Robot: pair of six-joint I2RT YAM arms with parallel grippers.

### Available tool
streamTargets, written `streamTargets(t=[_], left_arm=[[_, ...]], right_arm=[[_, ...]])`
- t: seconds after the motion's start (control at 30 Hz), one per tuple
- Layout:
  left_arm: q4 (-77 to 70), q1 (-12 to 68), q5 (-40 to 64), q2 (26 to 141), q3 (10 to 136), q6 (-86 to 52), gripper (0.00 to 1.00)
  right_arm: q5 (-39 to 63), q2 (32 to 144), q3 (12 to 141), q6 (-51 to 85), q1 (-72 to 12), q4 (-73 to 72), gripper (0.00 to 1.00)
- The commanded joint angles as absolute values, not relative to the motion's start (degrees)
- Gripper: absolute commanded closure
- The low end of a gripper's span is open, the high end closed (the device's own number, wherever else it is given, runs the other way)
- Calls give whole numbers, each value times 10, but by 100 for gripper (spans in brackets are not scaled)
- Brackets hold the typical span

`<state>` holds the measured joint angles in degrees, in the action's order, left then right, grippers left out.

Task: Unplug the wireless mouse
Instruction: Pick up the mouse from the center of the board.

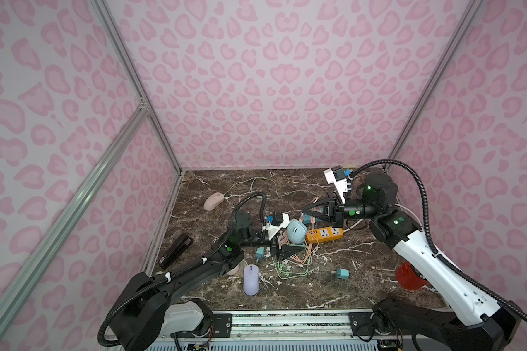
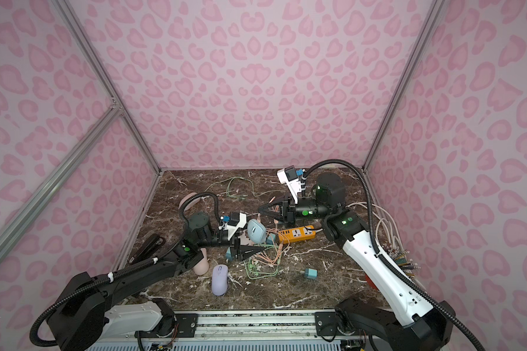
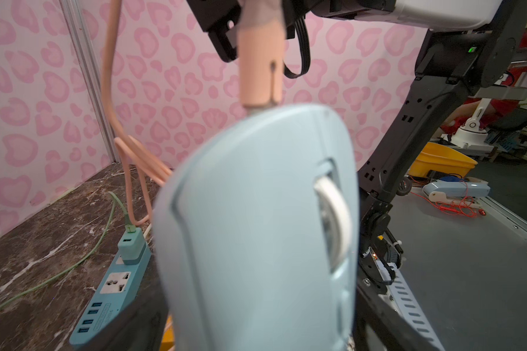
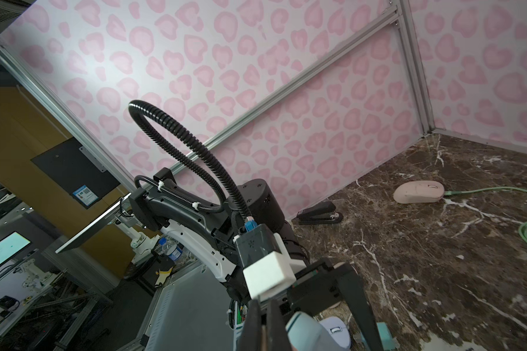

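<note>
The wireless mouse [image 1: 296, 231] [image 2: 256, 230] is pale blue and stands tilted on its side above the power strips. A peach plug [image 3: 260, 70] sits in its front end, with a little metal showing at the socket. My left gripper [image 1: 301, 242] has a jaw on either side of the mouse [image 3: 256, 228]. The fingers [image 3: 140, 328] lie close along it, and a thin sliver shows on one side, so contact is unclear. My right gripper [image 1: 303, 209] [image 4: 263, 319] is shut on the peach cable just behind the plug.
An orange power strip [image 1: 324, 234] and a blue one [image 3: 113, 288] lie under the mouse among peach and green cables [image 1: 289, 272]. Around them are a purple mouse [image 1: 251, 279], a pink mouse [image 1: 213, 201], a black stapler [image 1: 175, 250], teal chargers [image 1: 342, 273] and a red cup [image 1: 408, 276].
</note>
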<state>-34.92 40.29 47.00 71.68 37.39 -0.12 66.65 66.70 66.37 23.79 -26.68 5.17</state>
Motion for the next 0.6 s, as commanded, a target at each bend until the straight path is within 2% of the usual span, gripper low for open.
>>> streamTargets(t=[0.0, 0.1, 0.2, 0.43, 0.57], left_arm=[[-395, 402, 497, 717, 372, -10, 26], [-409, 402, 508, 724, 370, -23, 41], [-412, 402, 512, 722, 368, -27, 51], [-390, 402, 506, 710, 369, -14, 57], [-395, 401, 505, 719, 372, -17, 56]], right_arm=[[671, 683, 678, 217, -261, 43, 100], [643, 703, 697, 188, -258, 71, 100], [616, 719, 716, 157, -256, 98, 100], [593, 728, 721, 139, -256, 115, 100], [607, 724, 714, 158, -256, 94, 100]])
